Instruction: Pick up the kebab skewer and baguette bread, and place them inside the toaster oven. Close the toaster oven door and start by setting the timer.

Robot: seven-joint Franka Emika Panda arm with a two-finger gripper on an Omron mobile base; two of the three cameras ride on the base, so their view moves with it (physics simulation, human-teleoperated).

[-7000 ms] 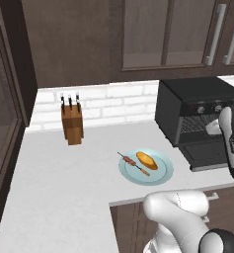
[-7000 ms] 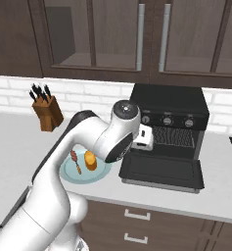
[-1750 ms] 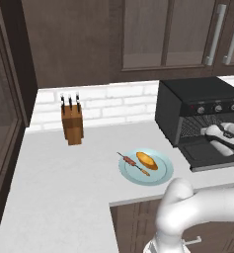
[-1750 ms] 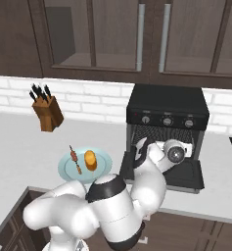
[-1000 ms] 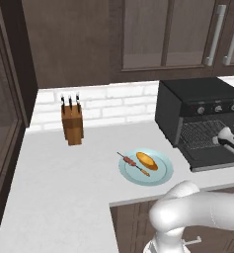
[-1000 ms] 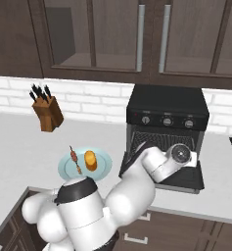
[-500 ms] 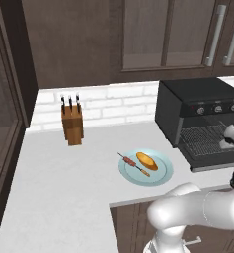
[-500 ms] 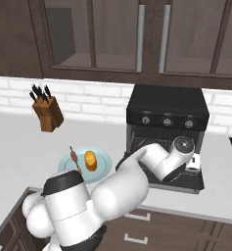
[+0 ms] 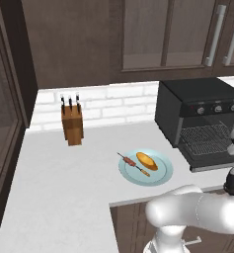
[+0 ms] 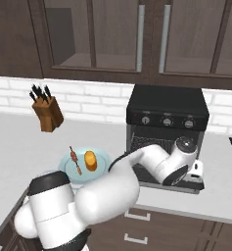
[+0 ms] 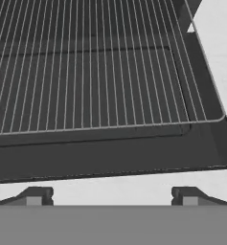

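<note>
The black boxy toaster oven [image 10: 167, 113] is sitting at centre right, its black drop-down door [image 11: 110, 158] lying open directly ahead of the gripper [image 11: 110, 195], whose jaws are standing wide, grasping nothing. The white arm is reaching low across the door, further right than a second ago.
</note>
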